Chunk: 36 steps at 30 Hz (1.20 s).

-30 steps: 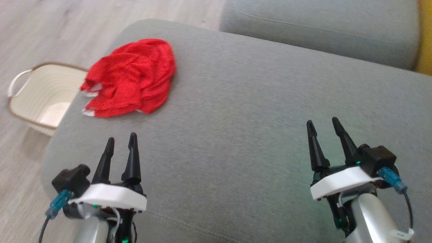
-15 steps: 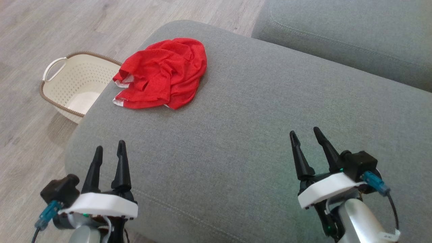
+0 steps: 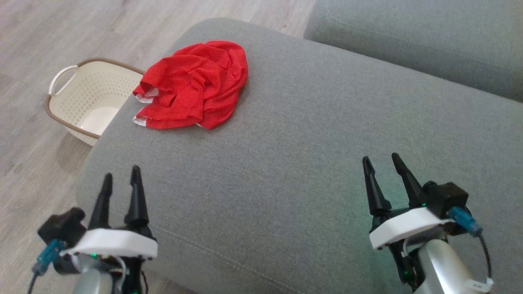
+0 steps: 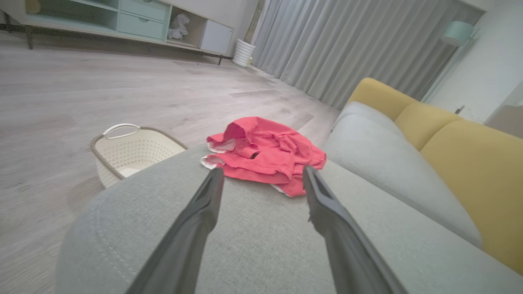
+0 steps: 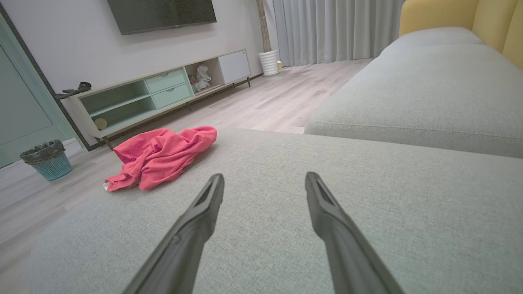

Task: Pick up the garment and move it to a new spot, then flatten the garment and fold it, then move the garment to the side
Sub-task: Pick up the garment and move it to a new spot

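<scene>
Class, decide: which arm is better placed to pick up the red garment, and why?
Left, probably: the open left end effector is nearer the garment; the right end effector is farther across the cushion.

Legible text, labels, brands, numbers, signs: none.

Item noted: one small white tag on the cable by the right forearm, at the lower right of the head view. Any marks on it are too small and blurred to read.
</scene>
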Tool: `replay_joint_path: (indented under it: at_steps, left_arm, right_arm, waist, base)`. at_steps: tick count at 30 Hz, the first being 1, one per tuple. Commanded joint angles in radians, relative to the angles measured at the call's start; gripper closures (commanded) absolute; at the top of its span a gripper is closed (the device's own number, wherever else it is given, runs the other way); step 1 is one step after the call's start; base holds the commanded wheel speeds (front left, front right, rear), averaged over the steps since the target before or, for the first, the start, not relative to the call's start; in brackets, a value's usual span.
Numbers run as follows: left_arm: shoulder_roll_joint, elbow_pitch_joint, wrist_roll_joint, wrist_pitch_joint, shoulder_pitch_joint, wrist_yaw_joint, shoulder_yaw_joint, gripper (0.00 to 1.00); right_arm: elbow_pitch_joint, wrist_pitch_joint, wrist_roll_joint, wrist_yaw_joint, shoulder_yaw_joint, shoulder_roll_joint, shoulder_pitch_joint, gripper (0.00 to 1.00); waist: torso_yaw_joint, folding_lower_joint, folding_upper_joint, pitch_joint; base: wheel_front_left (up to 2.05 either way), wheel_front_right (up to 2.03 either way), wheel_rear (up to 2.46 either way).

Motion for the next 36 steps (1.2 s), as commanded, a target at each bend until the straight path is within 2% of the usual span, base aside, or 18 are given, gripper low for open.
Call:
replay_joint_path:
  at_steps: [1, 6, 12, 17, 25, 36]
  left_arm:
    - [0.008, -0.027, 0.021, -0.012, -0.078, -0.01, 0.052, 0.0]
    - [0.012, 0.027, 0.049, -0.012, -0.165, -0.027, 0.098, 0.0]
    - [0.045, 0.146, 0.075, -0.005, -0.286, -0.03, 0.099, 0.0]
    - [0.107, 0.293, 0.082, 0.051, -0.436, -0.029, 0.101, 0.0]
    - [0.196, 0.51, 0.058, 0.125, -0.657, -0.045, 0.107, 0.0]
    - [0.276, 0.775, 0.089, 0.241, -0.858, -0.059, 0.031, 0.0]
  right_arm:
    - [-0.047, -0.002, -0.016, 0.007, 0.009, 0.002, -0.042, 0.0]
    - [-0.107, 0.026, -0.048, 0.007, -0.057, -0.008, -0.062, 0.0]
    - [-0.215, 0.049, -0.077, 0.007, -0.147, -0.031, -0.081, 0.0]
    - [-0.335, 0.098, -0.096, 0.007, -0.203, -0.058, -0.102, 0.0]
    - [-0.466, 0.166, -0.109, 0.007, -0.225, -0.077, -0.119, 0.0]
    - [-0.519, 0.19, -0.118, 0.007, -0.221, -0.082, -0.131, 0.0]
  waist:
    - [-0.017, 0.0, 0.0, 0.026]
    - [-0.051, 0.0, 0.0, 0.1]
    - [-0.083, 0.0, 0.0, 0.18]
    - [-0.121, 0.0, 0.0, 0.258]
    - [-0.177, 0.0, 0.0, 0.361]
    - [-0.234, 0.0, 0.0, 0.449]
  base:
    - [0.0, 0.0, 0.0]
    - [0.0, 0.0, 0.0]
    - [0.0, 0.0, 0.0]
    - [0.0, 0.0, 0.0]
    - [0.0, 0.0, 0.0]
    - [0.0, 0.0, 0.0]
